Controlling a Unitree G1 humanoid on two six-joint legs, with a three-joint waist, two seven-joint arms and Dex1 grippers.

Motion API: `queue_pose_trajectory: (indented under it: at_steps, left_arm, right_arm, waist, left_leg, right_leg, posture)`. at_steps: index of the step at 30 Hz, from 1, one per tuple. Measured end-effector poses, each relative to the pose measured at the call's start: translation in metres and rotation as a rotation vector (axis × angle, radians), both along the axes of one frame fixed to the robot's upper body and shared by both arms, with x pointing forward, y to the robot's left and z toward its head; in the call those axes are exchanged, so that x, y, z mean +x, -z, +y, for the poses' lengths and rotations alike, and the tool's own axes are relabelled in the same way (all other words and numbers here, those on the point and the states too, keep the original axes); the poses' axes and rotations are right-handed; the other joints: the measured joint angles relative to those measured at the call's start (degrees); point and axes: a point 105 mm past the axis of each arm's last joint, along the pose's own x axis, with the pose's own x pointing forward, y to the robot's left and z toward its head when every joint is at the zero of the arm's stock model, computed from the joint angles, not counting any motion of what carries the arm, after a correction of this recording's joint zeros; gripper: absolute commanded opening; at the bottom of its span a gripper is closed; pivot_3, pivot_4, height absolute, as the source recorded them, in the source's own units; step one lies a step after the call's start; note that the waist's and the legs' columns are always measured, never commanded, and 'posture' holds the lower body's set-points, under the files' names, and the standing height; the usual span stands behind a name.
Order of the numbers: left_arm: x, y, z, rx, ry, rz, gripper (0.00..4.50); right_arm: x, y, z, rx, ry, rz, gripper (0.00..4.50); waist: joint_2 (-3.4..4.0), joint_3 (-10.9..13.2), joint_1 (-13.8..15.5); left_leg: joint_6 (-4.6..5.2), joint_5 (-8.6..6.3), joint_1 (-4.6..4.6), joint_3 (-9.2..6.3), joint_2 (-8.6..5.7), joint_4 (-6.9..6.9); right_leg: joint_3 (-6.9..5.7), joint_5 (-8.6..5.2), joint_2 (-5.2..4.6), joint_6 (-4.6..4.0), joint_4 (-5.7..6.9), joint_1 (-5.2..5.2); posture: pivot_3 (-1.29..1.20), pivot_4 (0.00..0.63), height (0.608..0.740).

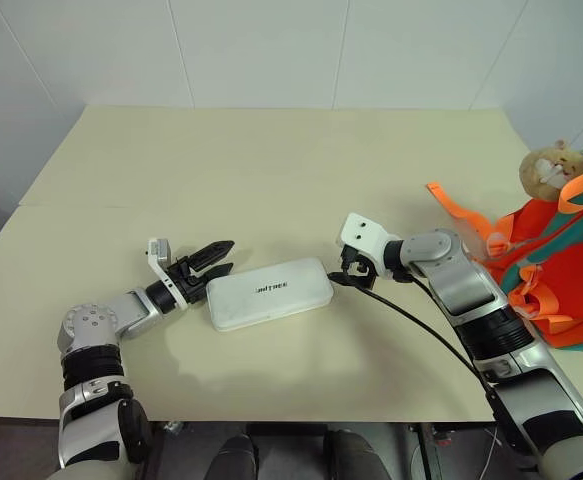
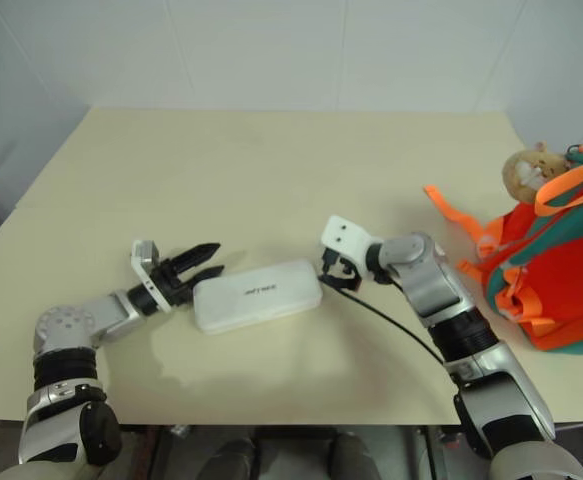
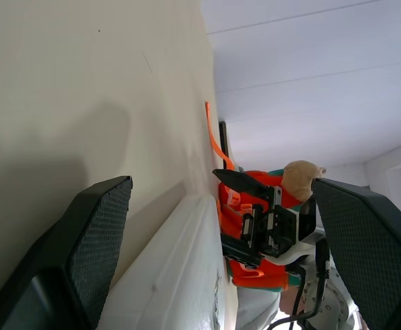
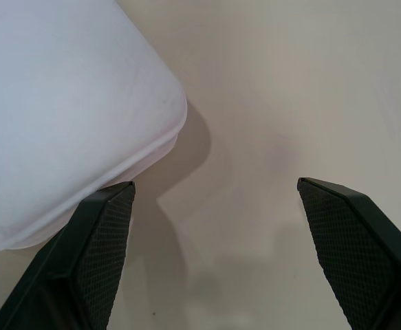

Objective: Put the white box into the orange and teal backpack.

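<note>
Box (image 1: 269, 292) flat mid-table (image 1: 271, 160), lettering up; backpack (image 1: 561, 280) well apart at right edge. Left gripper (image 1: 211, 258) spread wide at box's left end, right gripper (image 1: 349, 272) likewise wide at its right end, neither clamped. Best to square both to the short ends, close evenly, lift level before carrying.

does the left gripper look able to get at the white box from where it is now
Probably yes. The left gripper is open right at the near end of the white box, which lies flat on the table, with nothing between them.
</note>
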Motion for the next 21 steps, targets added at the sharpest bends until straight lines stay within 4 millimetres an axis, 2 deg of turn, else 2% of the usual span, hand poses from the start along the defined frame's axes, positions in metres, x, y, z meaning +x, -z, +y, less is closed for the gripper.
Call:
queue_pose_trajectory:
  at_steps: [6,11,15,21]
  left_arm:
    - [0.002,0.001,0.005,0.028,-0.027,-0.014,4.47]
    - [-0.008,0.003,0.025,0.059,-0.075,0.000,4.47]
    - [-0.028,0.007,0.042,0.087,-0.116,0.008,4.47]
    - [-0.060,0.008,0.065,0.110,-0.180,0.052,4.47]
  right_arm:
    - [0.000,0.000,0.000,-0.005,0.001,-0.003,4.50]
    - [0.001,0.000,-0.001,-0.013,0.011,-0.013,4.50]
    - [0.004,0.001,-0.004,-0.018,0.027,-0.018,4.50]
    - [0.006,0.005,-0.006,-0.024,0.041,-0.012,4.50]
  waist:
    - [0.00,0.00,-0.22]
    - [0.00,0.00,-2.10]
    - [0.00,0.00,-3.14]
    - [0.00,0.00,-3.05]
  left_leg:
    - [0.03,0.07,0.20,0.00,0.02,0.00]
    - [0.21,-0.04,0.86,0.13,0.11,-0.30]
    - [0.04,-0.09,0.87,0.21,0.33,-0.33]
    - [0.18,-0.27,0.87,0.25,0.40,-0.34]
  right_leg:
    - [0.00,0.13,0.03,-0.02,-0.02,0.23]
    - [0.12,0.13,0.10,-0.04,-0.15,0.78]
    - [0.16,0.09,0.22,-0.11,-0.16,0.71]
    - [0.17,0.05,0.22,-0.17,-0.24,0.67]
  posture:
    - [0.00,0.150,0.740]
    - [0.00,0.150,0.740]
    - [0.00,0.150,0.740]
    - [0.00,0.150,0.740]
